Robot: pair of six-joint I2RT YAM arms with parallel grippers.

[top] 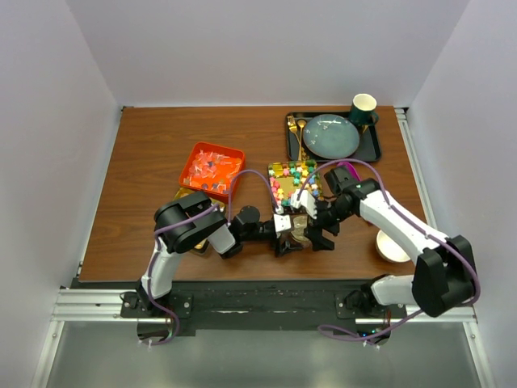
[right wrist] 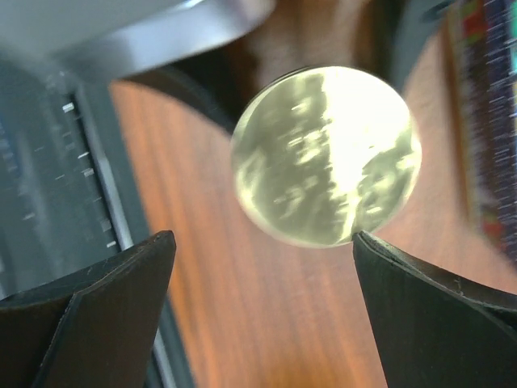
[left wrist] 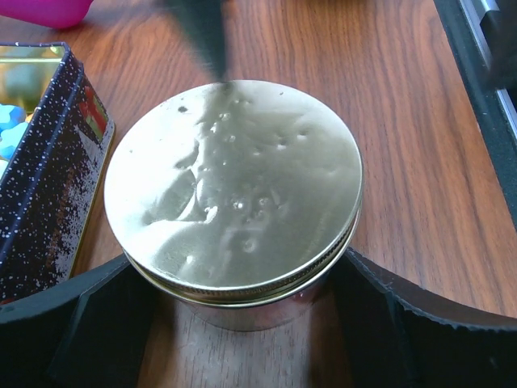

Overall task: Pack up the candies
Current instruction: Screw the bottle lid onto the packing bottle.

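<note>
Two grippers address the round gold-lidded metal jar (left wrist: 234,186): left gripper (left wrist: 238,267) clamped on its sides, right gripper (right wrist: 262,242) spread above. Small multicoloured candies (top: 291,179) lie in the adjacent dark rectangular tin (left wrist: 48,186). Likely step: lid removal, which calls for gripping the rim and unscrewing.

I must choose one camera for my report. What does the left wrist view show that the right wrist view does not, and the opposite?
Only left wrist: blue candies inside the dark tin, a pink object, and the left gripper closed on the jar. Only right wrist: the view out between the right gripper's open fingers, with the jar ahead. Both: the right gripper's fingers, a grey rail, the jar's gold lid and the wooden table.
</note>
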